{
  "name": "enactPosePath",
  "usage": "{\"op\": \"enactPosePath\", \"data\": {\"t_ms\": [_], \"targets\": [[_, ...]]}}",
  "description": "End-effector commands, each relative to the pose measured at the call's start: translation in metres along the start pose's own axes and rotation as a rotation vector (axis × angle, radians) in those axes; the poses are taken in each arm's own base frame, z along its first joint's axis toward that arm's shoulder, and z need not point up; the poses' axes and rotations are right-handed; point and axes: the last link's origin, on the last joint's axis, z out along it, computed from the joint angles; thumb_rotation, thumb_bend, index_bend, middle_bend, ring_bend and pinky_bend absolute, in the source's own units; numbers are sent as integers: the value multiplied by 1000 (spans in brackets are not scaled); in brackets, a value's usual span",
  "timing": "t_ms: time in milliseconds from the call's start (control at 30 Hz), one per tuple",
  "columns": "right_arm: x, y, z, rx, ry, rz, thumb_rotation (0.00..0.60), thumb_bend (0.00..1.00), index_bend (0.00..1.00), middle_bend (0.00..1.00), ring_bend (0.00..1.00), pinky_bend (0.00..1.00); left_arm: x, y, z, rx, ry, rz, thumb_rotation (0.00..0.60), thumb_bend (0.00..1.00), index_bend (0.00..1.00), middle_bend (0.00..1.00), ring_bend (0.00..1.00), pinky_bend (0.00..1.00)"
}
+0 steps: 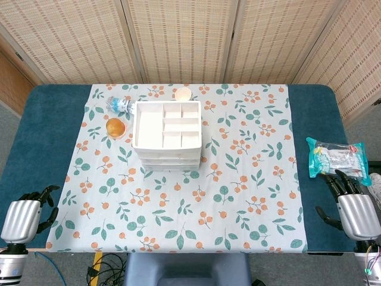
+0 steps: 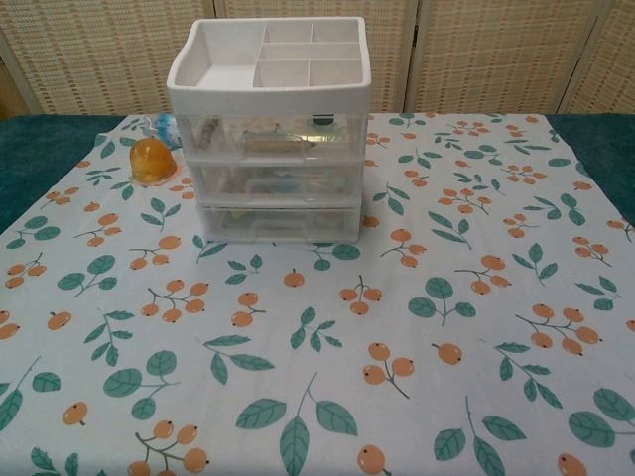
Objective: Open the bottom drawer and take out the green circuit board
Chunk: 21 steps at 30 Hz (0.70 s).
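— Toward the upper middle of the head view, what is sitting on the patterned cloth (image 1: 238, 179)?

— A white drawer unit (image 1: 166, 134) is standing there, with a divided tray forming its top. In the chest view the three clear-fronted drawers are all sitting flush, and the bottom drawer (image 2: 278, 222) is lying closed against the cloth.

— Is the green circuit board showing?

— Blurred shapes are showing through the drawer fronts, but I cannot tell which of them is the board.

— Where are the hands hovering?

— The left hand (image 1: 27, 213) is hovering at the lower left corner of the head view, above the blue table (image 1: 41, 143) just off the cloth's edge. Its fingers are spreading apart and holding nothing. The right hand (image 1: 351, 205) is hovering at the lower right, fingers also apart and empty, with the fingertips (image 1: 339, 177) pointing at a plastic snack packet (image 1: 336, 156) lying just beyond them. Neither hand is appearing in the chest view.

— What else is lying near the unit?

— An orange jelly cup (image 1: 116, 127) is sitting just left of it, a small plastic bottle (image 1: 121, 105) is lying on its side at its upper left, and a pale cup (image 1: 183, 93) is standing just behind it.
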Motion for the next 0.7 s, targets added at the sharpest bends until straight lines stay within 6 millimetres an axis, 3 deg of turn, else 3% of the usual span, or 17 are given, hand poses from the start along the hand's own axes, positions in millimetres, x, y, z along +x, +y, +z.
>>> {"op": "enactPosePath", "data": {"t_ms": [33, 333, 467, 700], "targets": [[-1, -1, 1, 2, -1, 2, 600, 289, 138, 222, 129, 207, -1, 1, 1, -2, -4, -3, 600, 364, 268, 563, 456, 460], [2, -2, 3, 3, 10, -6, 600, 289, 138, 222, 129, 207, -4, 6, 9, -49, -7, -16, 600, 365, 274, 563, 456, 460], [5, -4, 6, 8, 17, -12, 600, 289, 138, 222, 129, 207, -7, 20, 22, -130, -2, -91, 600, 364, 274, 563, 457, 476], [6, -6, 10, 12, 27, -12, 600, 289, 138, 222, 129, 207, -26, 55, 48, -254, -107, -354, 600, 364, 287, 645, 550, 780]]}}
